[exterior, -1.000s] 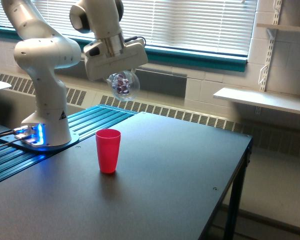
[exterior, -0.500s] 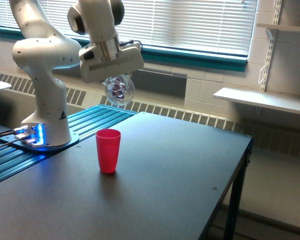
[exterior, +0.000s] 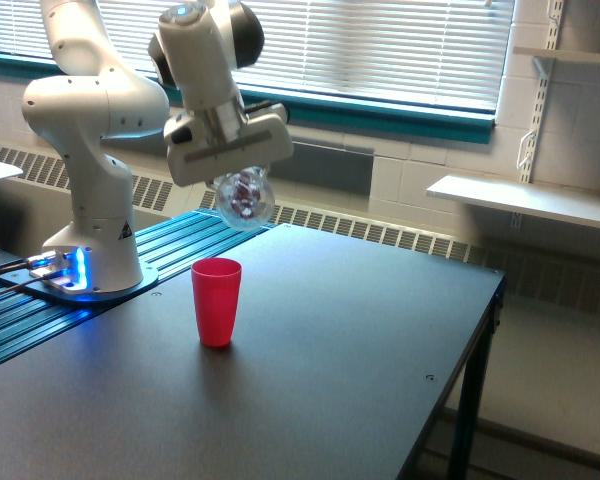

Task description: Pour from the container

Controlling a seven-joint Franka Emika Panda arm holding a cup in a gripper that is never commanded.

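The gripper [exterior: 238, 178] is clamping the container [exterior: 244, 198], which is hanging tilted above and just right of the red cup [exterior: 216, 301]; I'm judging it light, rigid, slippery plastic, best gripped by its rim or handle.

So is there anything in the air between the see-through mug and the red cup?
No. In the exterior view only empty air separates the clear mug, held up by the claw, from the red cup standing on the table.
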